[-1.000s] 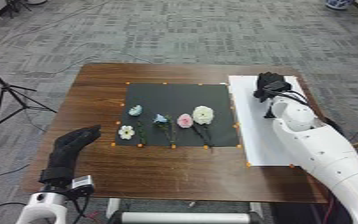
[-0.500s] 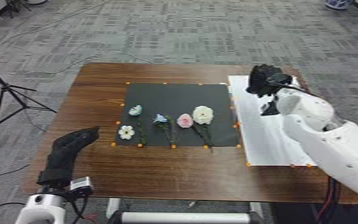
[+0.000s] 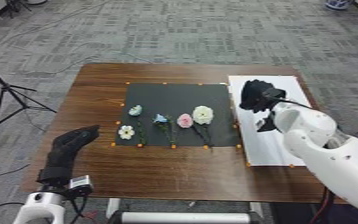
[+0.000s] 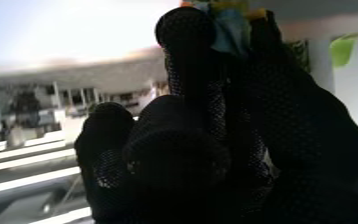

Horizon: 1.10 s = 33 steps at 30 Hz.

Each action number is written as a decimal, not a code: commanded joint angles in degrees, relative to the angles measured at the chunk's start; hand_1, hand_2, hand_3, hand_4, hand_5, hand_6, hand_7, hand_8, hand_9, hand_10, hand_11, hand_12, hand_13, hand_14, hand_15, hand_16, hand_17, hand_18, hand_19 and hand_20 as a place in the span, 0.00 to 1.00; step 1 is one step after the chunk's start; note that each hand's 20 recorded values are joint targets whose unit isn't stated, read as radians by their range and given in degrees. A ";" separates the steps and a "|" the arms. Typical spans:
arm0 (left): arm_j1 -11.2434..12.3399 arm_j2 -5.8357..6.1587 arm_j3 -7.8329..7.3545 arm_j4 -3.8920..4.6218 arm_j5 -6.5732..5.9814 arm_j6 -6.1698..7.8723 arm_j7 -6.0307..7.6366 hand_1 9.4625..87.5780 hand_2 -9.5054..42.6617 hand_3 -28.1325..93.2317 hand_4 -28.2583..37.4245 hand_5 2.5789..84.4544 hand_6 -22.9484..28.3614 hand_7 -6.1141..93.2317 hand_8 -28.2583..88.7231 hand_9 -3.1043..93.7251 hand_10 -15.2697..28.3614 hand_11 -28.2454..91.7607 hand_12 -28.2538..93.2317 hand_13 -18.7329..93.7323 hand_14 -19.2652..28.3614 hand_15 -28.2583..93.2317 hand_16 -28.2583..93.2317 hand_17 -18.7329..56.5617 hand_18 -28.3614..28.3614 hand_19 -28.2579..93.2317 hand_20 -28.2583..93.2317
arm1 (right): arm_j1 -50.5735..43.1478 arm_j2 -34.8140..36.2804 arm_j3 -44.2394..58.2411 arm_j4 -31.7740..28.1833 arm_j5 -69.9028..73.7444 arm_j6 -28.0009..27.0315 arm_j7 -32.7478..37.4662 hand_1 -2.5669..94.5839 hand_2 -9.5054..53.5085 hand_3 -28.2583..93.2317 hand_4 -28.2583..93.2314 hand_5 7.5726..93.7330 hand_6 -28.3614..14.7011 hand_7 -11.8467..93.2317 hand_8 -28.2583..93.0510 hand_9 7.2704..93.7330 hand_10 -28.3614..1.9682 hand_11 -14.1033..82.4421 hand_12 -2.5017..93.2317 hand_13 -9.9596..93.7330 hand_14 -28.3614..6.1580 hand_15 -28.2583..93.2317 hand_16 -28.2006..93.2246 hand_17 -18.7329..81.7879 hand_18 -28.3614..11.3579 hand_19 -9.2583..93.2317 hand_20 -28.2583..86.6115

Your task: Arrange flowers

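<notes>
Brown surface (image 3: 175, 172): five flowers (image 3: 203, 114) laid out on black mat (image 3: 167, 95); right hand (image 3: 258, 95), over white board (image 3: 269, 152), grips apparently bluish flower (image 4: 232, 33), placement outstanding; left hand (image 3: 66, 147) relaxed.

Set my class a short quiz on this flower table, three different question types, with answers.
1. Fill in: on the dark mat, the blossom just left of the large white blossom is coloured ___.
2. True or false: the small white blossom lies nearer the robot than the large white blossom.
3. Multiple choice: in the head view, the right hand is over A) the dark mat, B) the white sheet, C) the floor.
Key: 1 pink; 2 true; 3 B
</notes>
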 commanded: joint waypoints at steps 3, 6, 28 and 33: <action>0.11 0.06 -0.41 -0.24 0.08 -0.69 -0.74 0.25 0.09 0.78 0.05 0.62 0.41 0.23 0.15 0.54 0.66 0.39 0.32 0.49 0.74 0.37 0.23 0.29 0.72 0.32 0.36 | -4.29 -2.64 -0.04 -0.66 0.45 -0.89 0.22 0.64 0.01 0.69 0.08 0.83 0.66 0.31 0.33 0.97 0.64 0.34 0.32 1.00 0.78 0.70 0.53 0.85 0.40 1.00 0.76; -0.70 0.11 -0.18 0.15 0.25 -1.27 -0.91 0.25 0.09 0.78 0.05 0.62 0.41 0.23 0.15 0.54 0.66 0.39 0.32 0.50 0.74 0.37 0.23 0.29 0.72 0.32 0.36 | -4.36 -3.13 -0.28 -0.35 0.83 -0.48 0.57 0.64 0.01 0.69 0.08 0.83 0.66 0.31 0.33 0.97 0.64 0.34 0.32 1.00 0.78 0.70 0.53 0.85 0.39 1.00 0.76; -0.44 0.08 -0.14 0.08 0.18 -1.29 -1.19 0.25 0.09 0.78 0.05 0.62 0.41 0.23 0.15 0.54 0.66 0.40 0.32 0.49 0.74 0.37 0.23 0.29 0.72 0.32 0.36 | -7.26 -7.32 -1.23 -0.97 1.85 -2.05 1.17 0.63 0.01 0.70 0.07 0.84 0.66 0.31 0.33 0.97 0.62 0.35 0.31 1.00 0.78 0.70 0.53 0.85 0.39 1.00 0.77; -0.55 -0.08 -0.01 0.10 0.23 -1.34 -1.33 0.25 0.09 0.78 0.05 0.62 0.41 0.23 0.15 0.54 0.66 0.40 0.32 0.49 0.74 0.37 0.23 0.29 0.72 0.32 0.36 | -8.07 -8.56 -0.45 -0.92 1.72 -2.38 1.37 0.63 0.00 0.71 0.07 0.83 0.66 0.31 0.33 0.97 0.60 0.35 0.30 1.00 0.78 0.70 0.53 0.85 0.39 1.00 0.77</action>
